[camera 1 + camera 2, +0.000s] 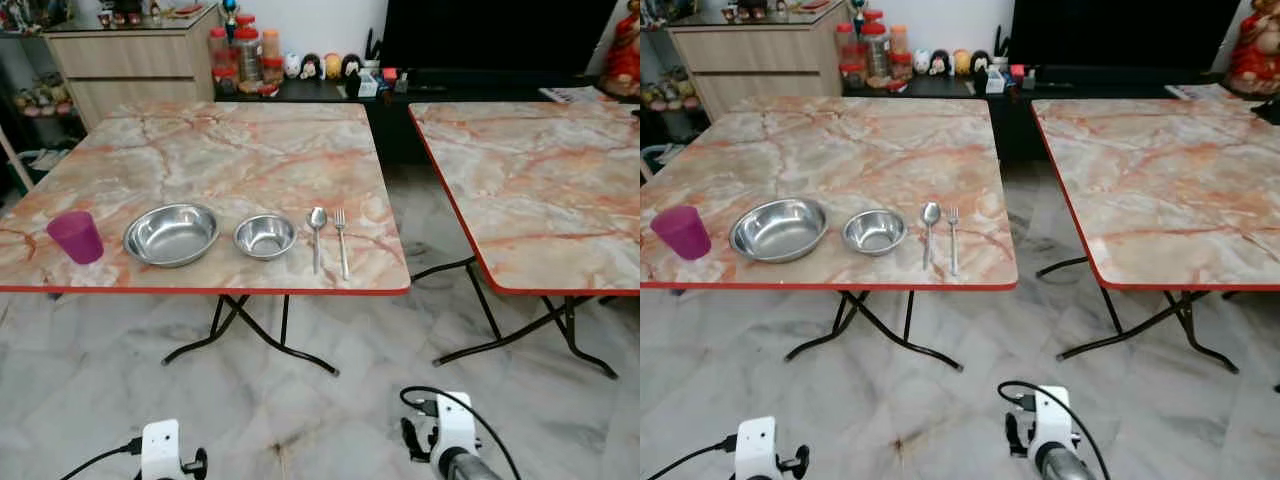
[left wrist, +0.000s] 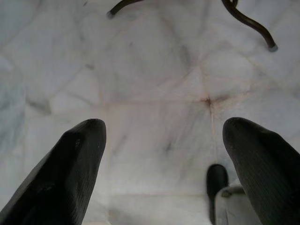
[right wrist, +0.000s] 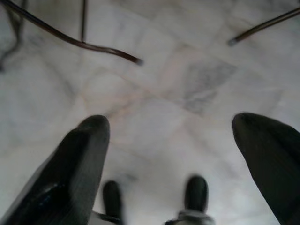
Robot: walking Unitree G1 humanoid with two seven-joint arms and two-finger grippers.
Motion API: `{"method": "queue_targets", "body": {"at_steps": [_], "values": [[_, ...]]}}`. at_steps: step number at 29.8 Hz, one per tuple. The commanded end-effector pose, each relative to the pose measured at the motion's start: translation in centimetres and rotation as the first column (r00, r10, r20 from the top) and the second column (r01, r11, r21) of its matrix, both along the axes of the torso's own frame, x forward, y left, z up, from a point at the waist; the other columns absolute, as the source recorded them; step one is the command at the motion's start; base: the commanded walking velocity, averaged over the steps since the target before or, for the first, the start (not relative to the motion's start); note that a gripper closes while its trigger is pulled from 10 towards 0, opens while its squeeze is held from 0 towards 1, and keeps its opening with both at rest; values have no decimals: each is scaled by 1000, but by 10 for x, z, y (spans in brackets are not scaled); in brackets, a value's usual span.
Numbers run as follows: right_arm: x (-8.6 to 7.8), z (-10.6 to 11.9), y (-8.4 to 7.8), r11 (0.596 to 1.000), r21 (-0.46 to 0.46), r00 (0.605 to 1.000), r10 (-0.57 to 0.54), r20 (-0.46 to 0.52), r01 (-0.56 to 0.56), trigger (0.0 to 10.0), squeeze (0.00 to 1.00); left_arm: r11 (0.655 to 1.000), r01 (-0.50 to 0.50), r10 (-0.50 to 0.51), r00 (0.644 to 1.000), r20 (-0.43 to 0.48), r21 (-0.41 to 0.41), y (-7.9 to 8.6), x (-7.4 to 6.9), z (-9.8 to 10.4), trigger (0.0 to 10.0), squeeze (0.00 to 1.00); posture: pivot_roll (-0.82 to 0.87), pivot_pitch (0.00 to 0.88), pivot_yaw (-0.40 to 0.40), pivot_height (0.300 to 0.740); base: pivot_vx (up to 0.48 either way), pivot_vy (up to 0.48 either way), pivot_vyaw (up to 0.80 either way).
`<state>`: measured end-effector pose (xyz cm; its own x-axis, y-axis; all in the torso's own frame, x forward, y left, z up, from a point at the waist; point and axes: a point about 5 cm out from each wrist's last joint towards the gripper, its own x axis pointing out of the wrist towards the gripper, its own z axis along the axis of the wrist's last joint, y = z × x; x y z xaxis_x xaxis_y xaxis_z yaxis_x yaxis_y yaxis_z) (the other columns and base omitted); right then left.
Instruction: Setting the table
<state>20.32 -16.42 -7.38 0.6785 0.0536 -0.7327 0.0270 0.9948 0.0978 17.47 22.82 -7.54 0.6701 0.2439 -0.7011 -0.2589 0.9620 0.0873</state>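
Note:
Along the front edge of the marble-patterned table (image 1: 220,140) stands a row: a purple cup (image 1: 76,237) at the left, a large steel bowl (image 1: 171,235), a small steel bowl (image 1: 265,236), then a spoon (image 1: 317,235) and a fork (image 1: 341,243) lying side by side. Both arms hang low in front of the table, the left arm (image 1: 160,450) and the right arm (image 1: 452,432). My left gripper (image 2: 164,127) is open over the floor with nothing between its fingers. My right gripper (image 3: 171,123) is likewise open and holds nothing.
A second marble-patterned table (image 1: 540,190) stands to the right, with a narrow gap between the two. Black folding legs (image 1: 250,335) spread under both tables onto the pale marble floor (image 1: 330,420). A wooden cabinet (image 1: 130,60) and a low dark shelf with jars (image 1: 245,55) stand behind.

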Motion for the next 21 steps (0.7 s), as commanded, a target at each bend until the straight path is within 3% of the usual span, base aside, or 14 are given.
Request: {"method": "queue_targets", "body": {"at_steps": [1,21], "values": [[1,1,-8,1000,-19,1000,-23,8,23,10000,0,1000,-10,10,1000,6,-15,-4,3,0,10000,0,77,0,16,740,0,480,0],[0,1,-6,999,-10,999,-36,9,36,10000,0,1000,-7,7,1000,22,0,-1,4,2,10000,0,85,0,26,740,0,459,0]]}}
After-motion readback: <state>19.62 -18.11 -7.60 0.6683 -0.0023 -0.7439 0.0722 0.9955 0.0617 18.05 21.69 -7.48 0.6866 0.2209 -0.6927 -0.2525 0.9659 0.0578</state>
